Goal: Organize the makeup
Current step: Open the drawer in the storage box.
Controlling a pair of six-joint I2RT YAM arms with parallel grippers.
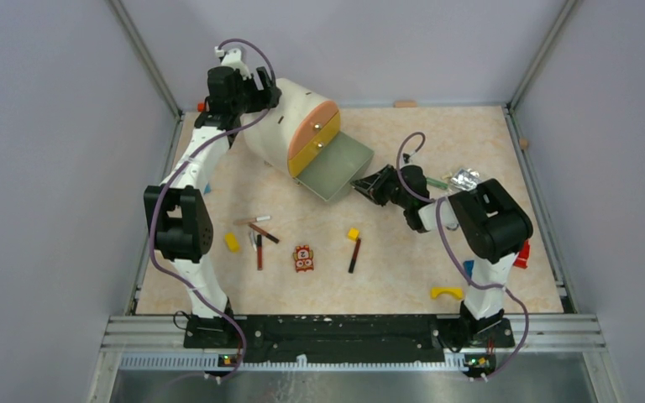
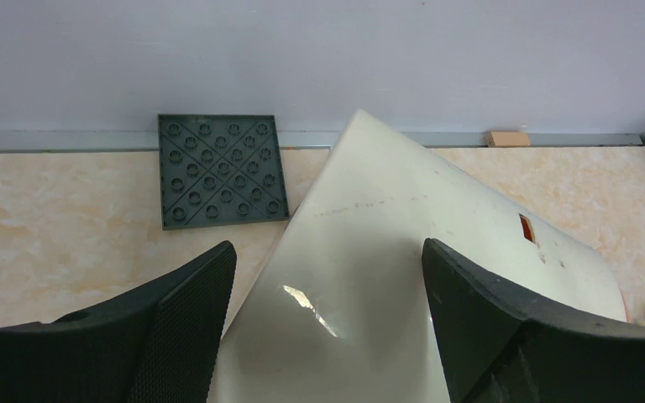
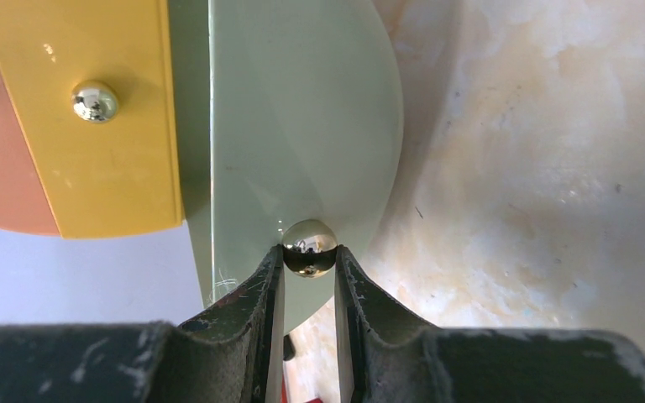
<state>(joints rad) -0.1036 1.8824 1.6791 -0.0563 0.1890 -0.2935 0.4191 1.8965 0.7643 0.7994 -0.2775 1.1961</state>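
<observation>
Right gripper (image 3: 309, 262) narrow, pinching round metal knob (image 3: 309, 242) of green drawer (image 3: 302, 117). Drawer stands out of white cabinet (image 2: 386, 218). Left gripper (image 2: 327, 252) wide over cabinet by back wall; contact unclear. Bare tabletop (image 1: 403, 260) nearside of drawer. Makeup sticks (image 1: 259, 232) fanned left of toy figure (image 1: 304, 258). Lone brown stick (image 1: 354, 254) lies near-far, touching yellow block (image 1: 353, 234).
</observation>
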